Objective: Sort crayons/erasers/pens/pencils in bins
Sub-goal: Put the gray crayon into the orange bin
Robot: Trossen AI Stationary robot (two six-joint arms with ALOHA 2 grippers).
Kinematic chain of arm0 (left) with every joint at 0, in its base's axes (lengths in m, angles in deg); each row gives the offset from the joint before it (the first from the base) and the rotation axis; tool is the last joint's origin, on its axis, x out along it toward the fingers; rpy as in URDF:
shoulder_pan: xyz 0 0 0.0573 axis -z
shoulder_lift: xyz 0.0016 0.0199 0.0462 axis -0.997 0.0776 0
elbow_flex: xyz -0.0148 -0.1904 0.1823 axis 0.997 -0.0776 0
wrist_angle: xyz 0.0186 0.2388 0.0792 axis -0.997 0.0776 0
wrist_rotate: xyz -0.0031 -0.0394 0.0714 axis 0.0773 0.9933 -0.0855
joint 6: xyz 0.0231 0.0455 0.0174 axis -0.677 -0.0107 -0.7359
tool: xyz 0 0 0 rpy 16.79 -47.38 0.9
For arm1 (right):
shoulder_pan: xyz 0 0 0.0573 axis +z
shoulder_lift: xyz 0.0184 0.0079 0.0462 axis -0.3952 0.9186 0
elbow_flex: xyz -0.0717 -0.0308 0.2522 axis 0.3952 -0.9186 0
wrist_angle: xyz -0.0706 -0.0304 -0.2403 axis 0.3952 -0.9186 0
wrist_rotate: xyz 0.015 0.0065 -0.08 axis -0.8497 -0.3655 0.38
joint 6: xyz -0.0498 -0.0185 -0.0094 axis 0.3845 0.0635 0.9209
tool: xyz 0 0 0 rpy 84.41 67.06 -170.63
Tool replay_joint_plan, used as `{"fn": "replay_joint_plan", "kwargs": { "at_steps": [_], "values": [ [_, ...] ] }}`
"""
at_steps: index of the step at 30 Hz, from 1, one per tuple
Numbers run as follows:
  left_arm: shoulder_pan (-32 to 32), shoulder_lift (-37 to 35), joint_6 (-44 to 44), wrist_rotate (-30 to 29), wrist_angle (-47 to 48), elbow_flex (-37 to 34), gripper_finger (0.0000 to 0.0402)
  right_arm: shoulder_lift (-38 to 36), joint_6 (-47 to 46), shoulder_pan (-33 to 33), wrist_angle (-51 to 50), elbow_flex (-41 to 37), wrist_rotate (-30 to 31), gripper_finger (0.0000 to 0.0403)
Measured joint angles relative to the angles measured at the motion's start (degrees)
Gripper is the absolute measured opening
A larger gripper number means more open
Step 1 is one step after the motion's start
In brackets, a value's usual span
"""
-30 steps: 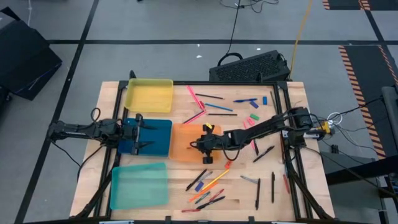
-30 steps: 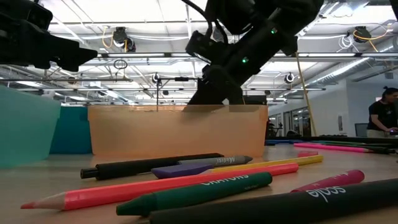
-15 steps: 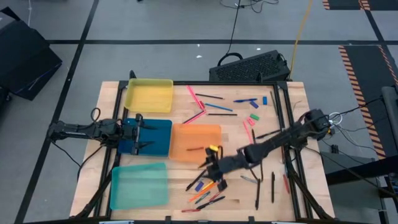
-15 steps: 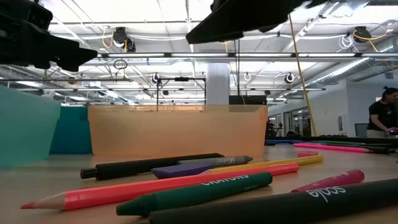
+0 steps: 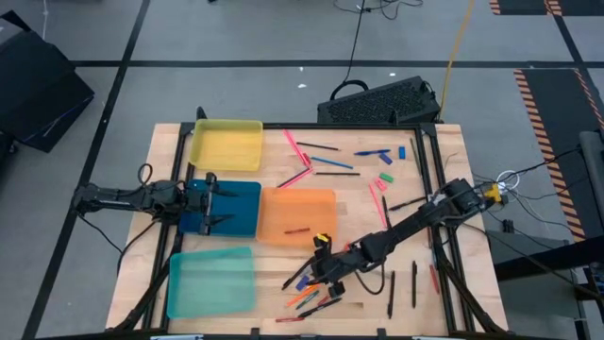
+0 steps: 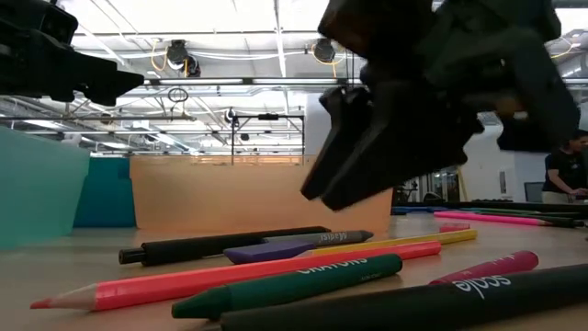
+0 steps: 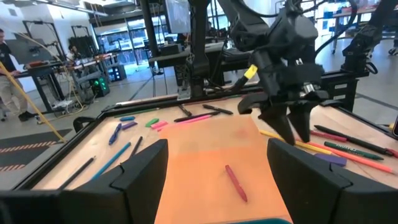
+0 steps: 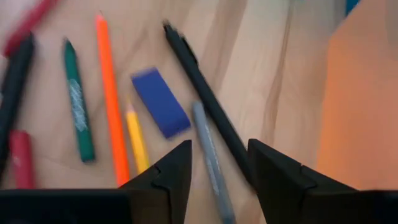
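The right pincer [image 5: 319, 274] hung released over the grey crayon [image 8: 212, 159] and black pen [image 8: 204, 101]; the left pincer [image 5: 213, 204] waited released above the blue bin [image 5: 242, 194]

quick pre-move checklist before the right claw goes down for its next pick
1. Right claw open and empty: ok, nothing between its fingers.
2. Target beneath it: ok, grey crayon lies under the gap, beside the black pen.
3. Clean single grasp: not ok, the pen and blue eraser crowd the grey crayon.
4. Orange bin reachable: ok, it holds one red stick with room left.
5. Left claw out of the way: ok, over the dark blue bin.
6. Claw height above table: a few centimetres.
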Motion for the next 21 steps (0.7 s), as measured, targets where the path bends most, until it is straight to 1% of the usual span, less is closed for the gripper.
{"fn": "replay_joint_plan", "kwargs": {
  "at_steps": [6, 8, 10, 15, 21],
  "values": [
    [0.0, 0.0, 0.0, 0.0, 0.0, 0.0, 0.0274, 0.0, -0.2, -1.0, -3.4, 0.0, -0.3, 0.0128],
    [0.0, 0.0, 0.0, 0.0, 0.0, 0.0, 0.0273, 0.0, -0.1, -1.3, -3.4, 0.0, -2.7, 0.0121],
    [0.0, 0.0, 0.0, 0.0, 0.0, 0.0, 0.0274, 0.0, -0.4, -1.4, -2.9, -0.4, -4.6, 0.0114],
    [0.0, 0.0, 0.0, 0.0, 0.0, 0.0, 0.0274, 0.0, -0.8, -1.6, -1.7, -2.7, -4.6, 0.0096],
    [0.0, 0.0, 0.0, 0.0, 0.0, 0.0, 0.0274, -0.3, 0.0, -1.6, 2.8, -6.5, -4.5, 0.0079]
  ]
}}
